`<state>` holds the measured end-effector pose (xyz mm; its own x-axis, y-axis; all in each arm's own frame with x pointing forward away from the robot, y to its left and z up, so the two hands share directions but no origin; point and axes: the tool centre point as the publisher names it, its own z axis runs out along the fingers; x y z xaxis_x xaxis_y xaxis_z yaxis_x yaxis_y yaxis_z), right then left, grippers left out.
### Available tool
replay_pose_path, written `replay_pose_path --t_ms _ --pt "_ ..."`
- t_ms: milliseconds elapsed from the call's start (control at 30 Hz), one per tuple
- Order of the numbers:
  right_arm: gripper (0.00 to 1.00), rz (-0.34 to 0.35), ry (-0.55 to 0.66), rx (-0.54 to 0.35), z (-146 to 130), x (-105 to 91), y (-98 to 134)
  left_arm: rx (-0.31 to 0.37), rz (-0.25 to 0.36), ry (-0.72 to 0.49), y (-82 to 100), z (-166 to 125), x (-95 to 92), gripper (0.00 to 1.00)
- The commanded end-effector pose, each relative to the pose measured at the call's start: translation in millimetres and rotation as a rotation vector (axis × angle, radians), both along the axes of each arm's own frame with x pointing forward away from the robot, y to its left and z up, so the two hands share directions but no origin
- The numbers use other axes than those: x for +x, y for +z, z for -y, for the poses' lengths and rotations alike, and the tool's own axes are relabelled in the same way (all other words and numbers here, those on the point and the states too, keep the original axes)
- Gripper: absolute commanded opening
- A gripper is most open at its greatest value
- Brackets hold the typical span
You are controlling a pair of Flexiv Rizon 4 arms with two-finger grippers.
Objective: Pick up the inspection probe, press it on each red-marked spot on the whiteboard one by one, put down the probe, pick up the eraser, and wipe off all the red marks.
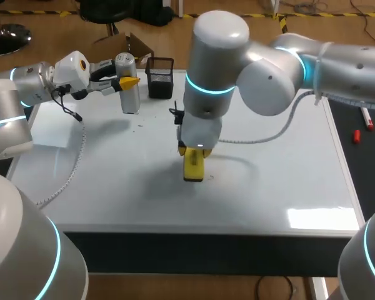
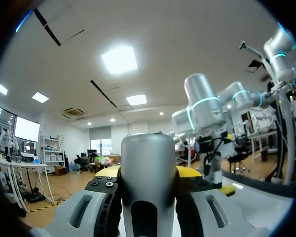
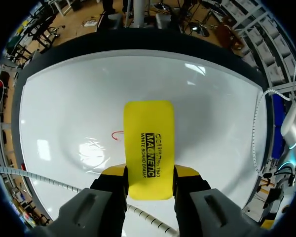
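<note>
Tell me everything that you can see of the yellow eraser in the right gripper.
The yellow rectangular eraser is a flat block with rounded corners, plastic by its look, with black print along its upper face. The right gripper is shut on it: both yellow-tipped fingers press its long sides near one end. It lies over the middle of the white whiteboard, with a small red mark just beside one long edge. Whether it touches the board cannot be told.
</note>
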<state>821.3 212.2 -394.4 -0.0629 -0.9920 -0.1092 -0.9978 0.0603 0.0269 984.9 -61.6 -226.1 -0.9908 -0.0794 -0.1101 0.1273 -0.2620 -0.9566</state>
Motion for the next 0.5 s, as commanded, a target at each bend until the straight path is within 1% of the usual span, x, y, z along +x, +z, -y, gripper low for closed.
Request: replay_pose_path --t_ms 33,167,500 --pt "0.00 0.005 0.000 -0.020 -8.6 2.5 -8.8 0.002 0.001 0.004 1.8 0.5 -1.3 0.00" --pt "0.00 0.012 0.002 -0.022 -14.5 0.6 -15.7 0.002 0.001 0.004 1.8 0.5 -1.3 0.00" --pt "0.00 -0.013 0.004 -0.042 -19.1 -9.8 -33.4 0.002 0.001 0.004 1.8 0.5 -1.3 0.00"
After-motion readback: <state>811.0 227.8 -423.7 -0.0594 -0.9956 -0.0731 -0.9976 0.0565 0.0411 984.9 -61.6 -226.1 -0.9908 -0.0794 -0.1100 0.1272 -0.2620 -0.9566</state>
